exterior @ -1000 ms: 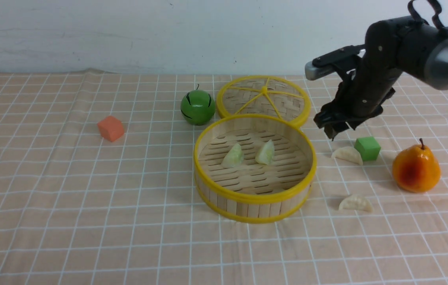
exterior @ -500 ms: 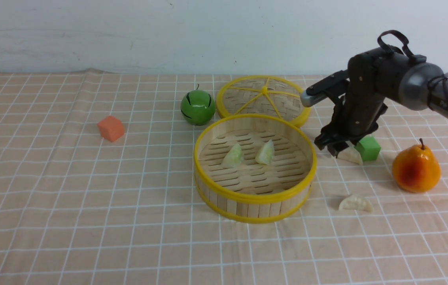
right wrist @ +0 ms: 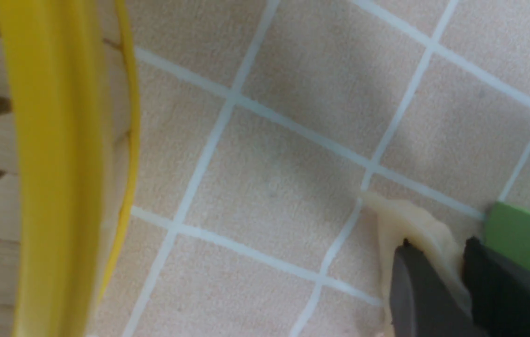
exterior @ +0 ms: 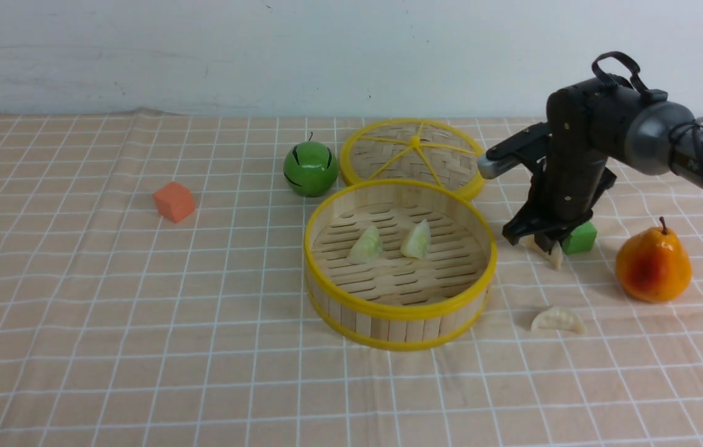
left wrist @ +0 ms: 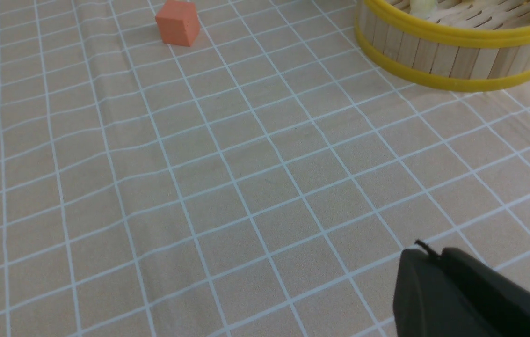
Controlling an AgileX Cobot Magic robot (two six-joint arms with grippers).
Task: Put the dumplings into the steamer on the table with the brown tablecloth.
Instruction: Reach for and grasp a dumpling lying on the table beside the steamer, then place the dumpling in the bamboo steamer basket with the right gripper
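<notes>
1. Two things lie on the slatted floor of the round bamboo steamer with yellow rims [exterior: 401, 310]: a pale green crescent toy dumpling [exterior: 366, 244] and a second pale green dumpling [exterior: 417, 239] just beside it.
2. The steamer stands on the light brown grid-patterned tablecloth [exterior: 140, 323].
3. To the right of the steamer, the right gripper [exterior: 543, 239] points down at the cloth. Its dark fingers [right wrist: 414, 290] are closing on a cream-white pleated toy dumpling [exterior: 555, 253].
4. Whether that dumpling has left the cloth cannot be told. It is outside the steamer, close to its right wall.
5. A small green cube [exterior: 579, 236] sits just beyond that dumpling, on the side away from the steamer.
6. A second cream-white dumpling [exterior: 557, 320] lies loose on the cloth, right of the steamer and nearer the robot.
7. The left gripper [left wrist: 433, 255] hovers over bare cloth on the robot's side of the steamer, fingers pressed together on nothing.
8. A flat woven bamboo lid with yellow spokes [exterior: 413, 152] lies behind the steamer, touching its far rim.
9. An orange-red cube [exterior: 174, 201] rests well left of the steamer.
</notes>
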